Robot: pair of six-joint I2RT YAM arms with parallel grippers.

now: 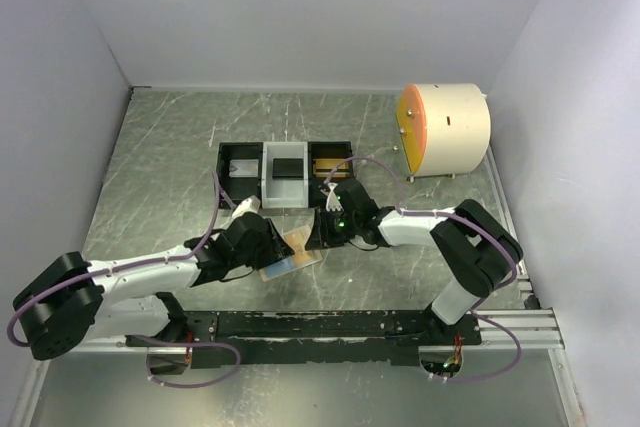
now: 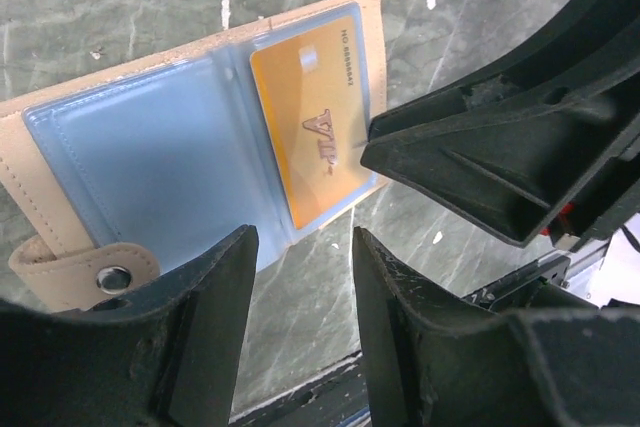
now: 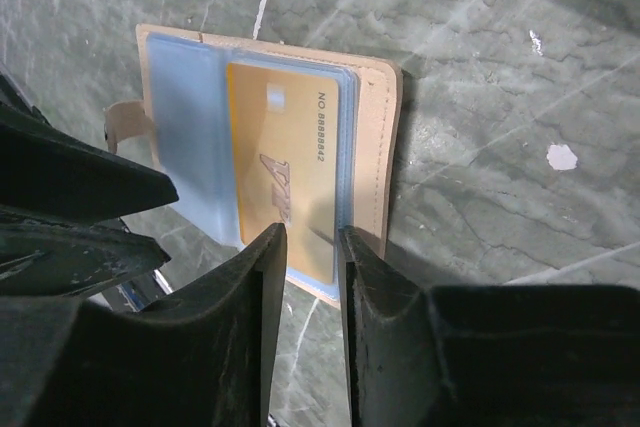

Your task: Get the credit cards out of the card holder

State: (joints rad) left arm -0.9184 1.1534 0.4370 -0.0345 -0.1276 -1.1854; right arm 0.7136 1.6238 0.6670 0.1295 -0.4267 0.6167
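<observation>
Top external view: the wallet point(image 1: 292, 255) lies open on the desk point(image 1: 170, 147), set diagonally between the left pincer point(image 1: 268, 244) and the right pincer point(image 1: 322, 231), both close over it. Behind them a three-part tray point(image 1: 225, 152) is seen, with a black card point(image 1: 287, 169) in its white middle bay and a yellowish card point(image 1: 332, 165) in its right bay. What the left bay holds cannot be told.

Left wrist view: a gold card point(image 2: 310, 127) is held in the right-hand blue slot of the wallet point(image 2: 150, 157), its long axis parallel to the fold. The left pincer point(image 2: 305, 327) is parted at the wallet's near edge and nothing is gripped. The right pincer point(image 2: 500, 157) is tipped against the card's outer long edge.

Right wrist view: the right pincer point(image 3: 312, 277) is set narrow over the near short end of the gold card point(image 3: 285, 167), whose long axis points straight at it. The card is not yet pinched. The right arm is judged better placed for drawing the card out.
</observation>
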